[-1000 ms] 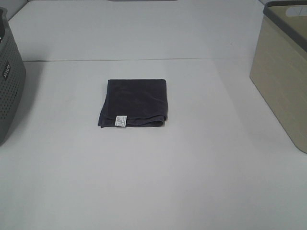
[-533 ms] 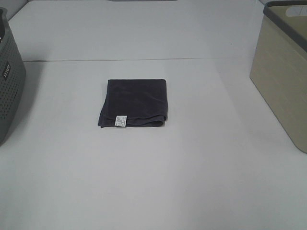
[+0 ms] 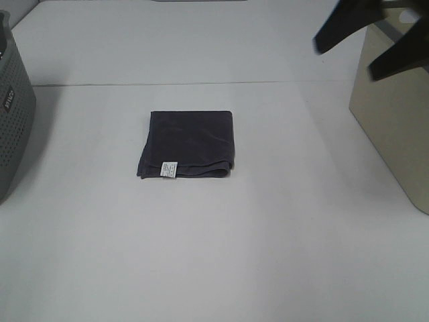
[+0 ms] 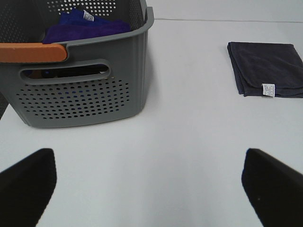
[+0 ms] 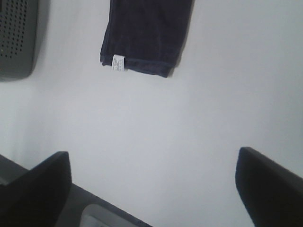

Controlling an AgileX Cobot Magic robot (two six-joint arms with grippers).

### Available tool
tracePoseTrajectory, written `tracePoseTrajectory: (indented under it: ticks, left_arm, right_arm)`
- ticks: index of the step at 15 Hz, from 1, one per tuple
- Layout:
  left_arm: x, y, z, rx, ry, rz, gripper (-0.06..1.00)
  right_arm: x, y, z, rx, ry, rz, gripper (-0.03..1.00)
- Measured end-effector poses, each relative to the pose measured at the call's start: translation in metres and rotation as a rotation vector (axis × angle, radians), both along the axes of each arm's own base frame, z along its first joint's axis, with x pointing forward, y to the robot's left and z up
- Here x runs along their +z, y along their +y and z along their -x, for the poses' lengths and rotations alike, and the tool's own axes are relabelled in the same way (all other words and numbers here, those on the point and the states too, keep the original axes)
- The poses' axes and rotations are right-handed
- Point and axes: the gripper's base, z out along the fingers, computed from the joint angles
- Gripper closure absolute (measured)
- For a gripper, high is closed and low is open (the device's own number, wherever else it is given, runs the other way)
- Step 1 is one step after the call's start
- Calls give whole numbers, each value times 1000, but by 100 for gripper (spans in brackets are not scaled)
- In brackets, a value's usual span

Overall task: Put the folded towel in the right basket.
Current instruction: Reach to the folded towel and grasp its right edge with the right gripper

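The folded dark grey towel (image 3: pixel 190 143) with a white tag lies flat in the middle of the white table. It also shows in the left wrist view (image 4: pixel 267 68) and the right wrist view (image 5: pixel 147 35). The beige right basket (image 3: pixel 395 127) stands at the table's right edge. My right gripper (image 3: pixel 367 43) is open and empty, high in the air in front of the basket's top, far to the right of the towel; the right wrist view shows it (image 5: pixel 151 189) with jaws wide apart. My left gripper (image 4: pixel 149 189) is open and empty, outside the exterior view.
A grey perforated basket (image 3: pixel 10 114) stands at the table's left edge. In the left wrist view it (image 4: pixel 85 90) has an orange handle and holds blue and purple cloths (image 4: pixel 85 26). Its corner shows in the right wrist view (image 5: pixel 16 38).
My right gripper has come into the exterior view at the upper right, by the beige basket. The towel has not moved.
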Motion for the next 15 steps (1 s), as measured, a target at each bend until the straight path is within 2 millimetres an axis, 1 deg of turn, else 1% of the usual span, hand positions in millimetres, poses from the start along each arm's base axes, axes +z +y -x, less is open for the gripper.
tracePoseTrajectory:
  ticks: [1,2,3,4,6,8,9,10,11,14,15]
  left_arm:
    - [0,0,0,0,0,0,-5]
    - [0,0,0,0,0,0,-5]
    - [0,0,0,0,0,0,-5]
    - [0,0,0,0,0,0,-5]
    - [0,0,0,0,0,0,-5]
    - [0,0,0,0,0,0,-5]
    - [0,0,0,0,0,0,-5]
    - [0,0,0,0,0,0,-5]
    - [0,0,0,0,0,0,-5]
    - [0,0,0,0,0,0,-5]
    - [0,0,0,0,0,0,-5]
  right_arm:
    - [-31,21,-24,40,68,-20,6]
    - [-42,29,-33,56,92,-30,6]
    - [-68,47,-53,93,141,-56,7]
    - [-82,60,-73,112,149,-85,6]
    - [-111,74,-109,114,160,-119,7]
    - [-136,81,-136,112,163,-123,7]
    - [-151,83,-146,108,173,-118,7]
    - [-157,84,-149,101,183,-119,7]
    - [-181,86,-161,89,210,-116,7]
    - [-206,85,-168,88,232,-75,8]
    - [-210,84,-168,84,235,-62,8]
